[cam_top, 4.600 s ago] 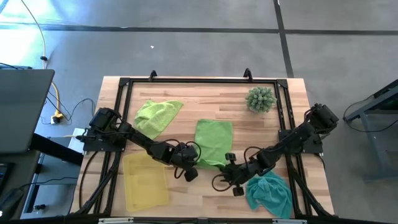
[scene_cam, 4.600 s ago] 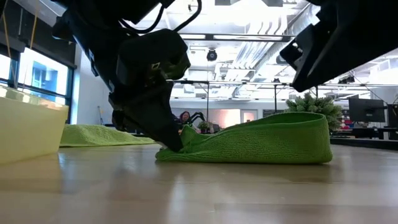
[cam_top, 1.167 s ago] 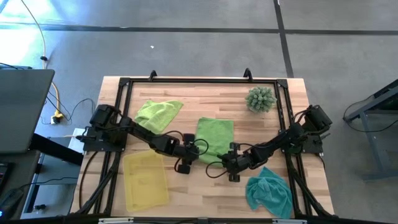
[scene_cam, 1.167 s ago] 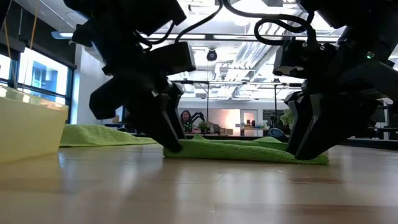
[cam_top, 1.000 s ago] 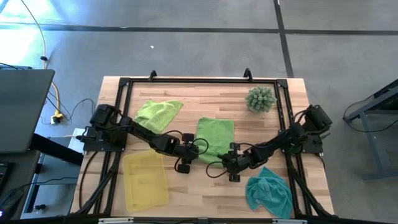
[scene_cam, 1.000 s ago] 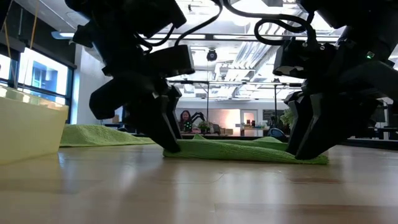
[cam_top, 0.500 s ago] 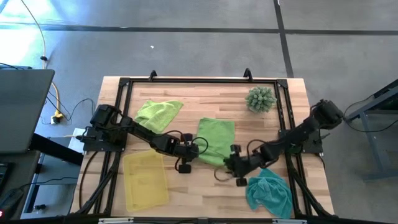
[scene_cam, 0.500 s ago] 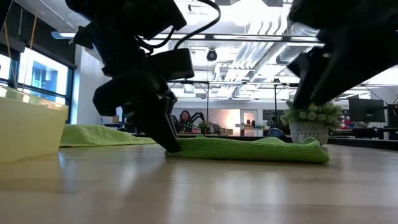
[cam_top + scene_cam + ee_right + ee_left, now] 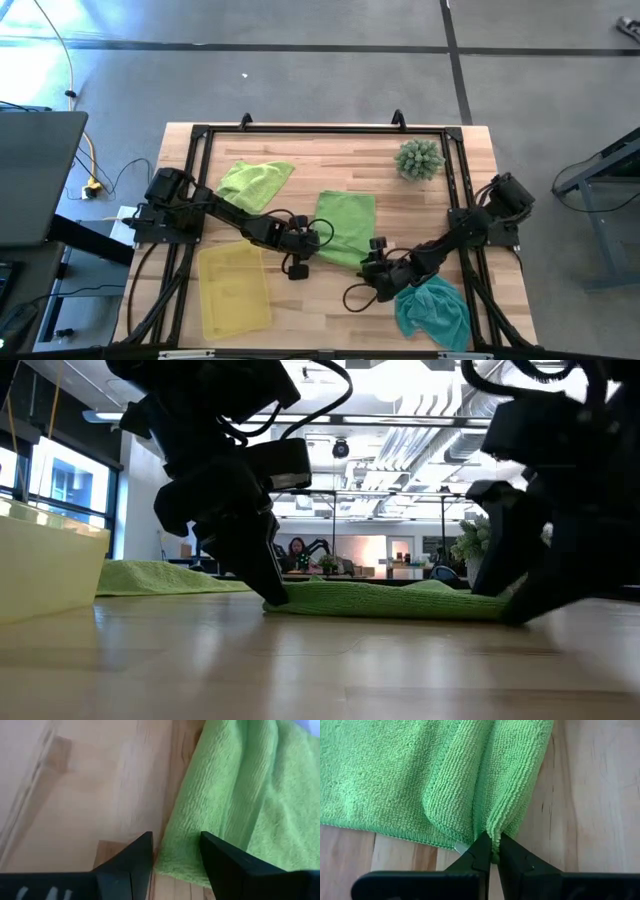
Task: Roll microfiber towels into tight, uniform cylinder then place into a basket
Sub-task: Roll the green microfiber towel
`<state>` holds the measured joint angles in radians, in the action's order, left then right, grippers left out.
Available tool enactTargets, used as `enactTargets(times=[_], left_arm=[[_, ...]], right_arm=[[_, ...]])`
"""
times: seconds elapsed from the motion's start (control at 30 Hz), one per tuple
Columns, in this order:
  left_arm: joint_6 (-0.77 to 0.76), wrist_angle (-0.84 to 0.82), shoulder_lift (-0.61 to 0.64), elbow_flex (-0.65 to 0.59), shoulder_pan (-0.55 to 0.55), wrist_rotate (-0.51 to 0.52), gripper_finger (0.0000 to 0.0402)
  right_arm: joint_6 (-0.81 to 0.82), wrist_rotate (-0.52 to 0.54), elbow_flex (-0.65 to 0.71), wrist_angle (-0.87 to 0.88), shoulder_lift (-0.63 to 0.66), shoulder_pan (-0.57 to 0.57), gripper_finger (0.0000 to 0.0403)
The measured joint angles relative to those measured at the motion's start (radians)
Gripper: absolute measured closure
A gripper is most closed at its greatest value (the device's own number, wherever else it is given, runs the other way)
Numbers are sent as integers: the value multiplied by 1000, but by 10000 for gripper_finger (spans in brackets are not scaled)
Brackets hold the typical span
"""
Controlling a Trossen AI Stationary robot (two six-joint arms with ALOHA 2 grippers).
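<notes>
Towel (image 9: 345, 227) corner pinched in left pincer (image 9: 495, 856); open right pincer (image 9: 175, 851) straddles its opposite corner.

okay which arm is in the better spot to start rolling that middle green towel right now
Left. The left tool is already shut on the near edge of the middle green towel, pinching a small fold. The right tool is open at the towel's other near corner, holding nothing yet, so it must close first.

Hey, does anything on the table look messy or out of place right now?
Yes. The teal towel lies crumpled at the table's near right corner, and a green towel sits rumpled at the far left, both unrolled.
</notes>
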<state>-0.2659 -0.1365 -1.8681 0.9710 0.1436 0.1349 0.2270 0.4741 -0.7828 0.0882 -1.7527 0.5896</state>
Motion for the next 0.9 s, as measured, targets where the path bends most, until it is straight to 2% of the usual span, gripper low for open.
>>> enactTargets(times=[0.1, 0.23, 0.4, 0.57, 0.67, 0.9], left_arm=[[-12, 0, 0, 0, 0, -4, 387], [-48, 2, 0, 0, 0, -72, 387], [-91, 3, 0, 0, 0, -179, 387], [-130, 6, 1, 0, 0, -219, 387], [-169, 6, 9, -1, 0, -238, 387], [-229, -4, 42, -2, 0, -287, 387]], right_arm=[[11, 4, -5, 3, -18, -4, 239], [97, 6, -7, 41, -27, -11, 258], [183, -9, -7, 65, -28, -13, 321], [192, -51, -4, 57, -26, -17, 392], [211, -87, -1, 42, -2, -25, 395], [280, -253, 2, 26, 86, -107, 400]])
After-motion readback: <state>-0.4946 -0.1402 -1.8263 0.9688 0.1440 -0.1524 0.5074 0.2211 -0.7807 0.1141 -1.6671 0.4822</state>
